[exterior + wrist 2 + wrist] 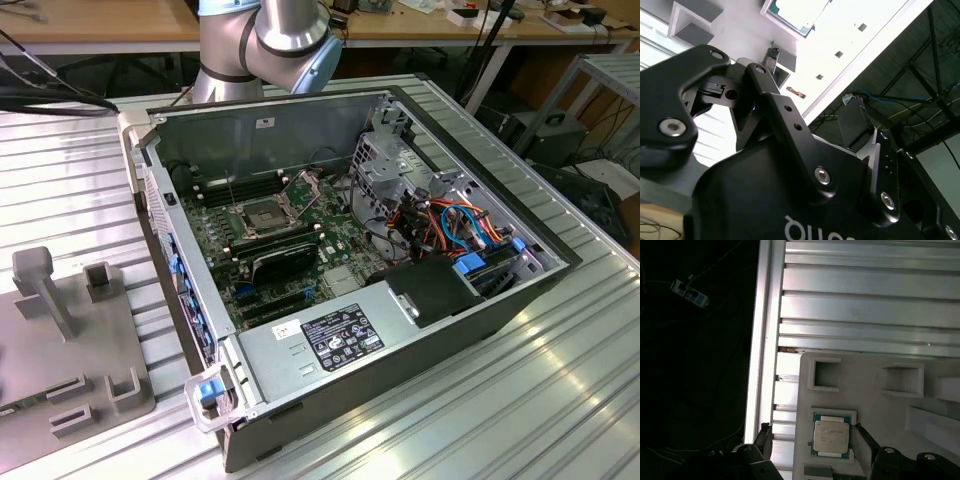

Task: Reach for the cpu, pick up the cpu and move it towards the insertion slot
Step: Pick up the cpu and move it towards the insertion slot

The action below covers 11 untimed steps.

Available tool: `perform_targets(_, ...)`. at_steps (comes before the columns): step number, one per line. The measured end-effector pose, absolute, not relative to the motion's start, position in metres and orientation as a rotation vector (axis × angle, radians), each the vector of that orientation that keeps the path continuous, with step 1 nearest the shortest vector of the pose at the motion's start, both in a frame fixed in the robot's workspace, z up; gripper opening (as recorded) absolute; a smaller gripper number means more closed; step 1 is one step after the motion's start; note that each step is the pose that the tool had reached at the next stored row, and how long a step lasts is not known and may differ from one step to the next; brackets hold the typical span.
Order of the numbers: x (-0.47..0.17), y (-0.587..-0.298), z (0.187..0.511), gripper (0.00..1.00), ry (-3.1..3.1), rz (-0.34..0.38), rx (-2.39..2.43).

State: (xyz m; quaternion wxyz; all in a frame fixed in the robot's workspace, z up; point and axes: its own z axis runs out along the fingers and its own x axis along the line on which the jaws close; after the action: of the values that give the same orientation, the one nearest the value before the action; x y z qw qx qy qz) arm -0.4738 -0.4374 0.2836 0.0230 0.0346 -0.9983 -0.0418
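Hovering over the grey fixture (875, 405), the gripper (812, 432) has its jaws spread wide and holding nothing, one dark jaw on either side of the cpu (831, 438) and neither touching it. The cpu lies flat, metal face up, in a shallow square nest of the fixture, close to the fixture's edge where the ribbed aluminium worktop (865, 305) begins; two empty square pockets of the fixture sit just beyond it. In the second wrist view the same chip (796, 11) shows past the gripper's black linkage, well apart from the body of the tool. From where I stand it looks a light, stiff, thin thing, so weight should be no trouble, but I would call it delicate: the dull silver lid is smooth and likely slippery, the green board under it is narrow at the rim, and the underside should not be scraped or knocked. The sensible hold, to my eye, is across two opposite side edges, squarely and level, with only gentle force, since a crooked pinch could tip it in its nest or let it slide out. The nest's low walls leave little room beside the chip, so the jaws would have to come down true. The insertion slot (262, 215), its metal plate hinged up, waits on the green motherboard (215, 240) inside the open computer case (250, 125), which stands just beside the fixture, on the exterior view's right of it.
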Motion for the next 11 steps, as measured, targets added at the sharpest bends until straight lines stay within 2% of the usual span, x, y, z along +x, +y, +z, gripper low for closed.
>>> perform_targets(11,-0.473,-0.438,0.263,0.75,-3.089,-0.129,0.142)
